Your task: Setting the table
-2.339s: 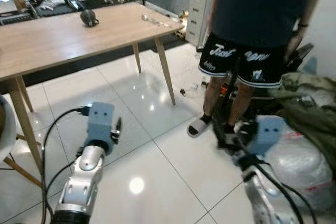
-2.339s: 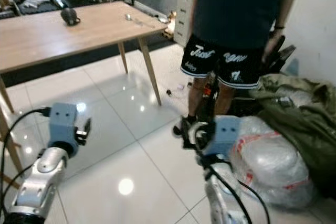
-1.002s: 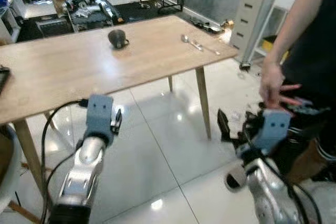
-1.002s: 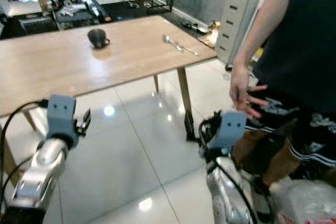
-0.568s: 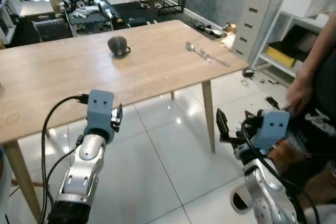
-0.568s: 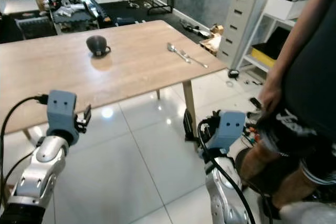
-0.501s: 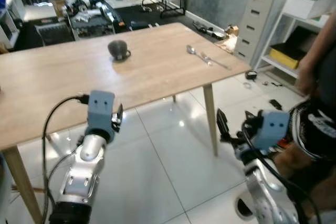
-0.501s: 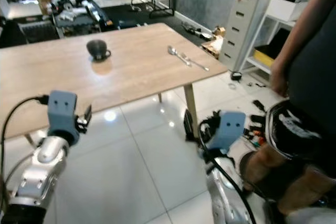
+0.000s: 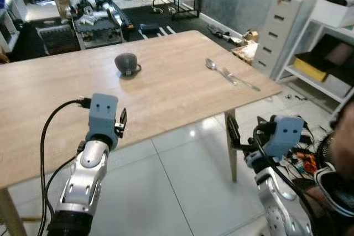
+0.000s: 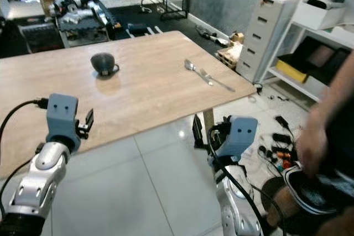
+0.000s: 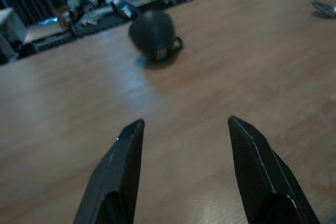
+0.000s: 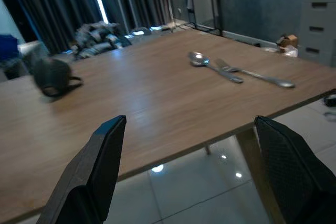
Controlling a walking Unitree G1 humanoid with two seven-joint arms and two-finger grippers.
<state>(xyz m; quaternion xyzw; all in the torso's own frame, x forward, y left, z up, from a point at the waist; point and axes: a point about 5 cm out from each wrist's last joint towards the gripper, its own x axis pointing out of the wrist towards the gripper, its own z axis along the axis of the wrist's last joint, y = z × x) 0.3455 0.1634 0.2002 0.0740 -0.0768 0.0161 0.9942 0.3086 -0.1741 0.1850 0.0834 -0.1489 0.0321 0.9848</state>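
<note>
Barely begun, by the look of it: a dark cup (image 9: 126,63) sits mid-surface (image 9: 166,89), a spoon (image 10: 191,67) and fork (image 10: 218,83) lie near its far corner. Left tool (image 11: 184,174) and right tool (image 12: 202,174) hover spread and empty at the near edge.

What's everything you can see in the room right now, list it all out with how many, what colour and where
Table: one, light wood, straight ahead of the robot.
Cup: one, dark grey, upright near the table's far edge.
Spoon: one, silver, at the table's right end.
Fork: one, silver, just right of the spoon.
Drawer unit: one, white, far right by the wall.
Shelf: one, white, right of the drawers.
Cluttered trolley: one, dark, beyond the table.
Person: one, dark shorts, blurred at the right edge.
Left gripper: black jaws open, above the tabletop.
Right gripper: black jaws open, off the table's near edge.
</note>
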